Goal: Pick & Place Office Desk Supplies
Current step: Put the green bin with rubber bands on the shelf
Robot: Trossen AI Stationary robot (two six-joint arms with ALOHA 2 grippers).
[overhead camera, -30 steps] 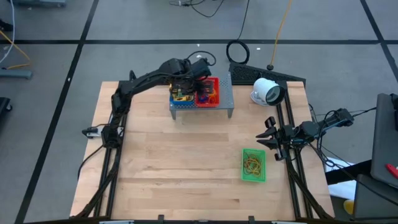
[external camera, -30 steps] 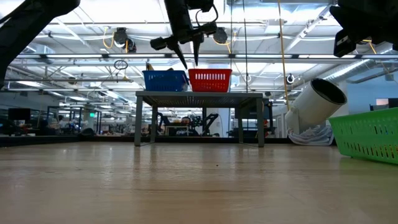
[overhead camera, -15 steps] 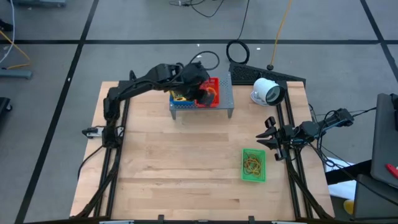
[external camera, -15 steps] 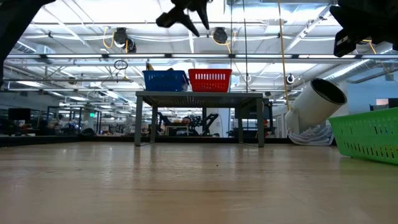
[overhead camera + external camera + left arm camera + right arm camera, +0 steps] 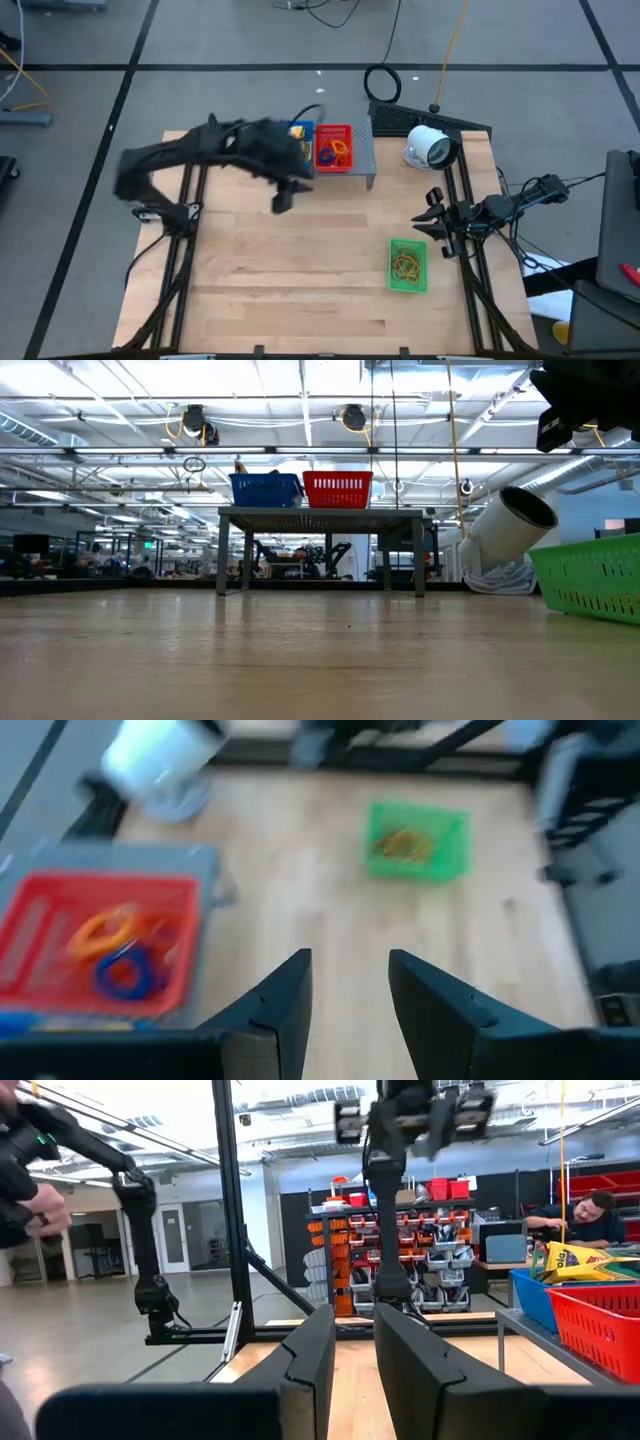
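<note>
Pale wooden plank counter (image 5: 300,260). Grey perforated metal stand (image 5: 366,150) at its far edge carries a blue slatted plastic basket (image 5: 265,489) and a red slatted plastic basket (image 5: 334,147) side by side; orange and blue rubber-band loops (image 5: 118,948) in the red one. Green slatted plastic basket (image 5: 407,265) sits near the right side, tan bands inside. Left pincer (image 5: 281,198) hangs just beside the stand, fingers (image 5: 285,995) slightly apart, empty. Right pincer (image 5: 432,222) waits at the right edge near the green basket, narrow gap, empty.

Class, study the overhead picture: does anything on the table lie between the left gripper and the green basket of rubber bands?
Nothing visible does. The left gripper hangs over bare wood just in front of the grey stand; the green basket lies apart on the table, with only open tabletop between them.
</note>
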